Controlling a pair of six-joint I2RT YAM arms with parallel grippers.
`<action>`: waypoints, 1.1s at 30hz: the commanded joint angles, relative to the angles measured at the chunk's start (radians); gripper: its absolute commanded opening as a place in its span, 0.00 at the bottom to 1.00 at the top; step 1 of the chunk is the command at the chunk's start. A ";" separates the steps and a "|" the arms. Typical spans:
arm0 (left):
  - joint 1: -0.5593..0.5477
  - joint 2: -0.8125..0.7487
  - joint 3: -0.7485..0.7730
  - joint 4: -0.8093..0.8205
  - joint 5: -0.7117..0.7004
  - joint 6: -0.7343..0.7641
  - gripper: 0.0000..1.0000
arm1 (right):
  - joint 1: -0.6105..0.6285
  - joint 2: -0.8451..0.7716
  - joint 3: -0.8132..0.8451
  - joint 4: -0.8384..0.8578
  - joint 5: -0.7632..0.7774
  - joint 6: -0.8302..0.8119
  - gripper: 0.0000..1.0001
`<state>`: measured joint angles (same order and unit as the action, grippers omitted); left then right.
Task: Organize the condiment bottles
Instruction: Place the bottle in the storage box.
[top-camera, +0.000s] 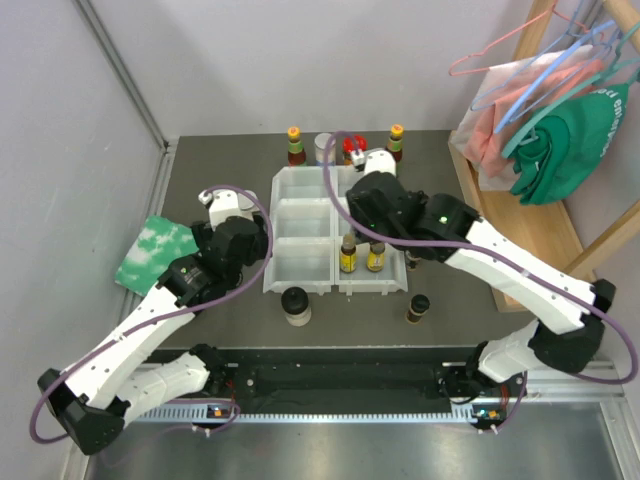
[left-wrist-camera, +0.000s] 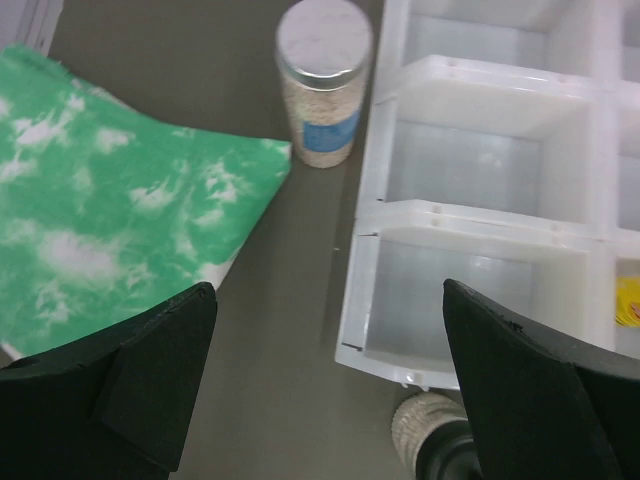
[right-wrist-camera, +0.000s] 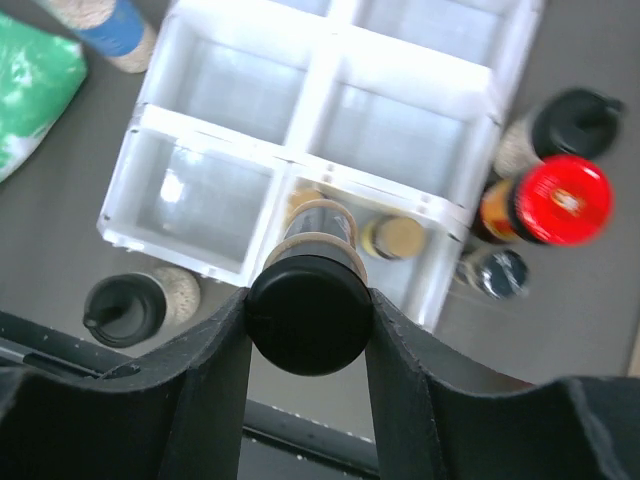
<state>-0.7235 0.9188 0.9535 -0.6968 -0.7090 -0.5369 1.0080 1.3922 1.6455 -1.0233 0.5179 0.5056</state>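
Condiment bottles: I'm holding one slim black-capped sauce bottle (right-wrist-camera: 310, 325) over the white compartmented plastic tray (right-wrist-camera: 245, 90); the others are standing in and around it
Right gripper (right-wrist-camera: 308, 298): clenching that bottle at its cap above the near right compartment
Left gripper (left-wrist-camera: 328, 290): fingers spread wide, gripping nothing, hovering between the green-white cloth (left-wrist-camera: 110, 210) and the tray
Risk: I'm judging the tan-topped bottle (right-wrist-camera: 397, 236) in that compartment could get knocked over, or the base could catch the divider, the gap looking tight
Around: a red-lidded bottle (right-wrist-camera: 552, 200) and a tall black-capped bottle (right-wrist-camera: 572, 122) are crowding the tray's right wall; a squat black-capped jar (right-wrist-camera: 128, 305) is sitting off its near corner
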 joint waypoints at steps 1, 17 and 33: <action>0.155 -0.023 0.010 -0.010 0.141 -0.012 0.99 | 0.030 0.102 0.079 0.129 -0.062 -0.099 0.00; 0.274 -0.147 -0.093 0.071 0.126 0.011 0.99 | 0.050 0.399 0.131 0.239 -0.228 -0.096 0.00; 0.277 -0.149 -0.098 0.071 0.141 0.017 0.99 | 0.049 0.545 0.056 0.276 -0.233 -0.016 0.00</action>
<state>-0.4522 0.7849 0.8619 -0.6739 -0.5648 -0.5285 1.0454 1.9388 1.7191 -0.7959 0.2790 0.4545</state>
